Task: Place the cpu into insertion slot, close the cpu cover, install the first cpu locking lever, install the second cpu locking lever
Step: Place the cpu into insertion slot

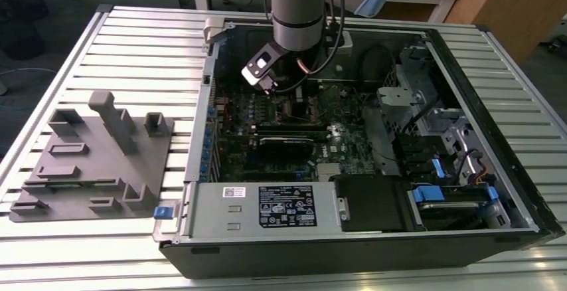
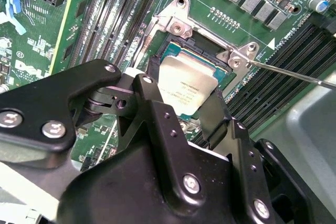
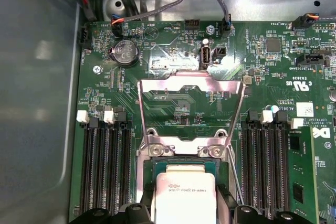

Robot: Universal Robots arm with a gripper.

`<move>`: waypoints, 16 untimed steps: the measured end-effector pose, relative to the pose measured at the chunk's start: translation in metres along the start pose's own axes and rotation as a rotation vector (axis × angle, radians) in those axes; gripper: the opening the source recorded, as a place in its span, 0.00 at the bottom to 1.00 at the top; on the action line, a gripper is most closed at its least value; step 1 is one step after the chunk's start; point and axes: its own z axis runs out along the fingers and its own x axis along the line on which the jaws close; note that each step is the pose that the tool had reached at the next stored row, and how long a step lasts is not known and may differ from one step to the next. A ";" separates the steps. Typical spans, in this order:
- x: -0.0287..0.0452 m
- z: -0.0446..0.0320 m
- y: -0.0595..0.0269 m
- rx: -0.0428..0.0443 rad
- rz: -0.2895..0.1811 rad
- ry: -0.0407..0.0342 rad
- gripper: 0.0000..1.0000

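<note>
gripper [image 2: 185, 94] is clenched on the cpu [image 2: 186, 85], with its black fingers [image 2: 152, 95] pressed against two opposite edges of the pale silvery chip. in both wrist views the cpu lies squarely over the insertion slot [image 2: 207, 51], a strip of its green edge showing against the socket's dark rim. whether it is fully seated cannot be told.

in the first wrist view the cpu cover [image 3: 157, 84] is swung open away from the socket, hinged at the socket's edge, and green board shows through its window. a thin locking lever [image 2: 289, 73] runs out from one socket corner across the long black memory slots [image 3: 105, 171], which flank the socket on both sides. a round coin battery [image 3: 125, 52] sits on the board beyond the raised cover.

in the exterior view the arm [image 1: 301, 5] comes down at 12 o'clock into the open computer case [image 1: 496, 52] and ends low over the motherboard [image 1: 265, 125]. a labelled power supply box [image 1: 265, 208] lies at 6 o'clock, and drive bays with blue tabs [image 1: 439, 194] are at 4 o'clock. a grey fixture tray [image 1: 89, 165] rests on the slatted table [image 1: 133, 38] at 9 o'clock, beside the case.
</note>
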 end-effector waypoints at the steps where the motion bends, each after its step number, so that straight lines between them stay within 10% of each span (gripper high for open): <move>1: 0.0000 0.0001 -0.0001 -0.0001 0.000 -0.0001 0.54; 16: 0.0000 0.0018 -0.0012 -0.0021 0.000 -0.0001 0.54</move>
